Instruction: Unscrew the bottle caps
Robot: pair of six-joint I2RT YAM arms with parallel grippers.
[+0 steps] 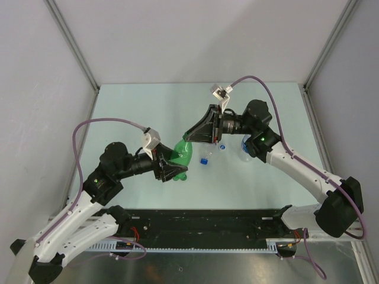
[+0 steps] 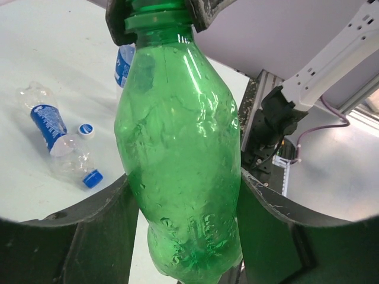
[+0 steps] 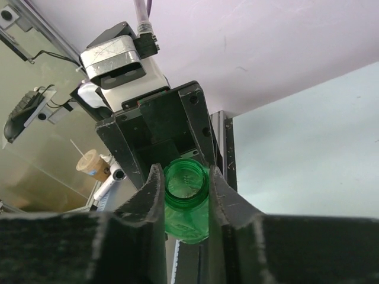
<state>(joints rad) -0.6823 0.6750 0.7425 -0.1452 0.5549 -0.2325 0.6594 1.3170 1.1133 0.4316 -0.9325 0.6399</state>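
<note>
The green bottle (image 1: 182,152) is held off the table between both grippers. My left gripper (image 1: 174,165) is shut on its lower body, with the fingers pressing both sides in the left wrist view (image 2: 183,177). My right gripper (image 1: 190,139) is shut on its neck (image 3: 186,207). The mouth looks open there, and the green cap is not in view. A white cap (image 2: 86,131) lies on the table by a clear bottle (image 2: 50,124) with a blue label and its blue cap still on. A second clear bottle (image 2: 124,62) lies behind the green one.
The black rail (image 1: 207,222) with the arm bases runs along the near edge. Grey walls and metal posts close in the pale green table (image 1: 142,112) on three sides. The right arm's elbow (image 1: 257,118) hangs over one clear bottle.
</note>
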